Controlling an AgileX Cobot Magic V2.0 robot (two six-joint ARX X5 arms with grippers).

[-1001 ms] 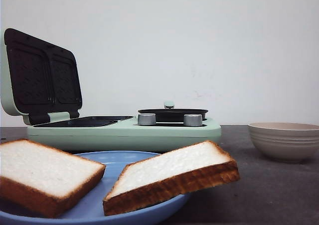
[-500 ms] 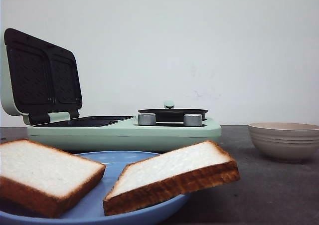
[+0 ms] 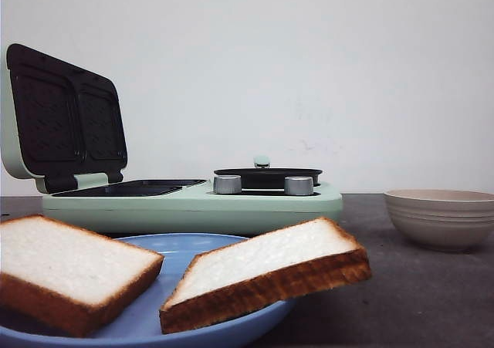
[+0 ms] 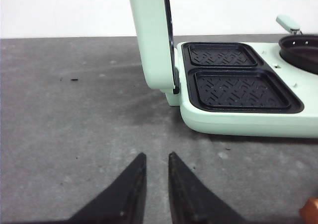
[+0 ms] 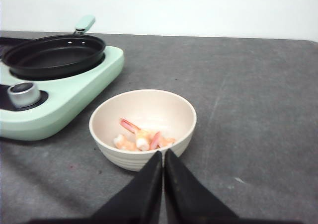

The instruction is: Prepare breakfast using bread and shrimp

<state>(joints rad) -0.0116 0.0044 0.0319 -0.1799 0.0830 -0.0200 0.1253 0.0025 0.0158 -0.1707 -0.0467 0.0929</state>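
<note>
Since both slices of bread (image 3: 73, 267) lie untouched on the blue plate (image 3: 177, 248) and the shrimp (image 5: 140, 138) sit in their bowl (image 5: 107, 119), I judge that the task is at its very start, with no food in the cooker yet.

The left pincer (image 4: 155, 160) hovers over bare table with its tips a little apart and nothing between them. Ahead of it and to one side stands the green breakfast maker (image 4: 238, 122), lid (image 4: 151, 35) upright, its two dark sandwich trays (image 4: 241, 89) empty. The right pincer (image 5: 163, 157) has its tips pressed together and holds nothing. Just beyond those tips is the beige bowl, with a few orange-pink shrimp at the bottom. Farther off, to the side, the small black pan (image 5: 52, 55) on the cooker is empty too.

The next move probably calls for one pincer to open wide and reach a bread slice at its edge; only a corner of bread shows at the edge of the left wrist view, so the arm must travel first. The second slice (image 3: 266, 271) overhangs the plate rim, so it may be the easier one to take. For the shrimp, the right pincer must open before going down into the bowl.
</note>
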